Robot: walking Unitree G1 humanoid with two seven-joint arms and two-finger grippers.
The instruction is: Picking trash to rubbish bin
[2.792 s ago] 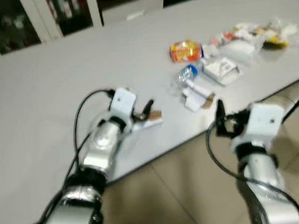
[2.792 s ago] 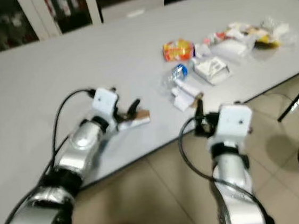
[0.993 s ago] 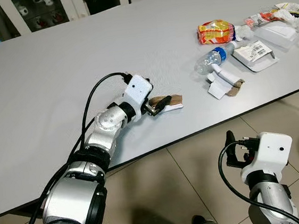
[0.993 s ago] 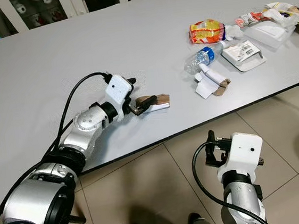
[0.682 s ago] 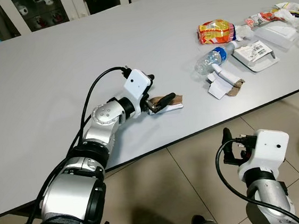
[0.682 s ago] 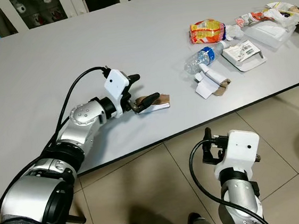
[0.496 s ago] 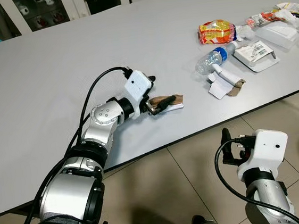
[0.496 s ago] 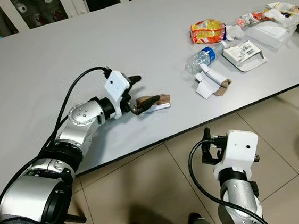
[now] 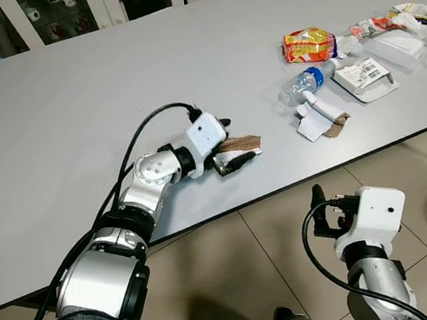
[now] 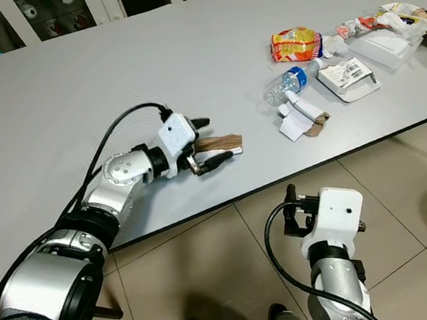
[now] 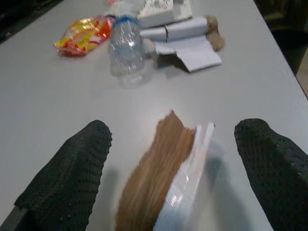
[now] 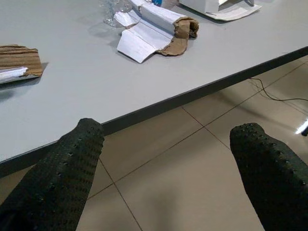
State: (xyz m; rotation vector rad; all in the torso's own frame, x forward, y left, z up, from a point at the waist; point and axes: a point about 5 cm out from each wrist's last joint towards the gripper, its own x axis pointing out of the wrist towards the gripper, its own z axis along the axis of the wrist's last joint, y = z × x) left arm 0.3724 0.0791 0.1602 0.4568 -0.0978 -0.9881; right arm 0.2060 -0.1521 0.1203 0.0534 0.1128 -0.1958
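While the left gripper (image 11: pixel 168 159) is spread wide around the brown-and-white wrapper (image 11: pixel 166 178), the flat piece could be pushed away on closing.

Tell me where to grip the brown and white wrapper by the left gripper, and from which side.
Grip the brown and white wrapper across its thin width at the near end. It lies flat and long on the table, already between the open fingers of the left gripper, so close straight on from the robot's side.

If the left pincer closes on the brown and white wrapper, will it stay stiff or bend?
The brown and white wrapper looks thin, flat and light, so it would probably flex or crumple. It lies flat on the smooth table, so it may slide. The left pincer is open around it.
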